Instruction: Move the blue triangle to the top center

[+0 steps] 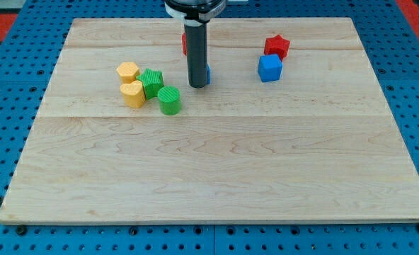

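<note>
My dark rod comes down from the view's top centre, and my tip rests on the board. A blue block, the blue triangle, is almost wholly hidden behind the rod. Only a thin blue sliver of it shows at the rod's right edge, just above my tip, so its shape cannot be made out. It seems to touch the rod. It lies in the upper middle of the wooden board.
A red block peeks out left of the rod near the top edge. A red star and a blue cube sit at upper right. A yellow hexagon, yellow heart, green star and green cylinder cluster left of my tip.
</note>
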Action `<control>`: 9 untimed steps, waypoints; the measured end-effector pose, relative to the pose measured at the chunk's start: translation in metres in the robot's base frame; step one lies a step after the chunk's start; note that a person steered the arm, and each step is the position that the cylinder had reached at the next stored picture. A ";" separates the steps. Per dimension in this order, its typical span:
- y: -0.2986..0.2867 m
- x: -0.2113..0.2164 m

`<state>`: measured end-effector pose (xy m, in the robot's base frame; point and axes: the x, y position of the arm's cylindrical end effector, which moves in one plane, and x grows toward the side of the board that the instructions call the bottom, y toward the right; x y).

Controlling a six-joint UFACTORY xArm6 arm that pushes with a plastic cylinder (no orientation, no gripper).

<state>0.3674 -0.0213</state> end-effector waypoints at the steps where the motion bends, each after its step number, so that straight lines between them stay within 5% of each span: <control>1: 0.014 -0.018; 3: -0.022 -0.023; 9: 0.036 -0.062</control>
